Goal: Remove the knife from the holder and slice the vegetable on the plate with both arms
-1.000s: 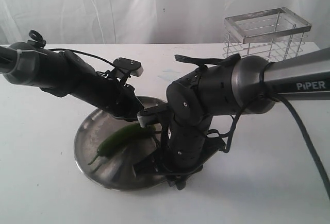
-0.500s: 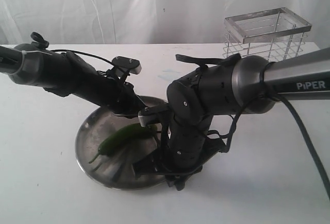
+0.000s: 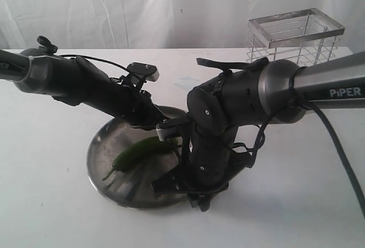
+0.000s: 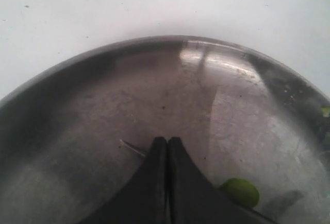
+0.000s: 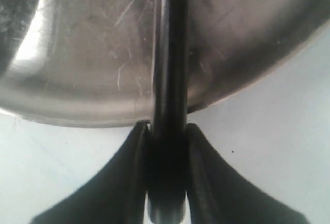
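Note:
The round steel plate (image 3: 108, 145) lies on the white table with the green vegetable (image 3: 137, 152) across it. My left gripper (image 4: 167, 140) is shut and empty, its tips low over the plate (image 4: 103, 90). One green end of the vegetable (image 4: 241, 192) shows beside its fingers. My right gripper (image 5: 167, 127) is shut on the black handle of the knife (image 5: 170, 54), at the plate's near rim (image 5: 77, 108). The knife reaches out over the plate. In the exterior view the right arm (image 3: 208, 145) hides the knife's blade and the left fingertips.
The wire holder (image 3: 296, 34) stands at the back right, behind the grey PiPER arm (image 3: 325, 88). The left arm (image 3: 80, 82) crosses over the plate's far rim. A cable (image 3: 342, 162) hangs from the right arm over the table.
Both arms have crept slightly to the right, and the plate with the vegetable has shifted a little right with them. Neither gripper's state has changed.

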Action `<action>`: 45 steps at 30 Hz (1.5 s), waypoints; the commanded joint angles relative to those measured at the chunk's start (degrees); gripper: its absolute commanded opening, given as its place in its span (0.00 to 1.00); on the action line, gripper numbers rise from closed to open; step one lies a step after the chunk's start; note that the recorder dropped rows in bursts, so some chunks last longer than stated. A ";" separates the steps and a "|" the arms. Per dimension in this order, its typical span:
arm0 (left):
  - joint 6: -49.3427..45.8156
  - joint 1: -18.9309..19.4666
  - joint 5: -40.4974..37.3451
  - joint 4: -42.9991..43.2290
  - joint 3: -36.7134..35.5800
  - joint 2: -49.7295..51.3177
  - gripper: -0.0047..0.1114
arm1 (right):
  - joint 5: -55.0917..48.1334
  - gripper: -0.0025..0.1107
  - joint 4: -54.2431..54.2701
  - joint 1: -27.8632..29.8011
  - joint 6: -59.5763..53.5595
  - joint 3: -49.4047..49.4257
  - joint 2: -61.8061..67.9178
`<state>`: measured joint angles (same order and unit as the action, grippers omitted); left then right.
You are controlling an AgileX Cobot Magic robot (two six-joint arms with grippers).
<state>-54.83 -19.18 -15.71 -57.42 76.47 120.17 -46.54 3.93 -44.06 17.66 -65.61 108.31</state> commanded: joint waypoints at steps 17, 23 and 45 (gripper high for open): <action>1.07 0.23 -1.02 -0.16 -1.01 -9.50 0.04 | -7.58 0.02 3.89 0.02 -7.01 0.00 0.12; 0.96 1.24 -8.92 5.04 -1.01 -13.42 0.04 | -7.58 0.02 3.77 0.02 -7.01 0.00 -0.49; -7.07 1.33 -15.69 27.96 -4.63 -11.38 0.57 | -4.60 0.02 3.77 0.02 -7.60 0.00 -0.48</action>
<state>-59.69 -18.07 -33.62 -29.13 73.30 107.65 -51.68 7.83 -44.02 11.02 -65.62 108.43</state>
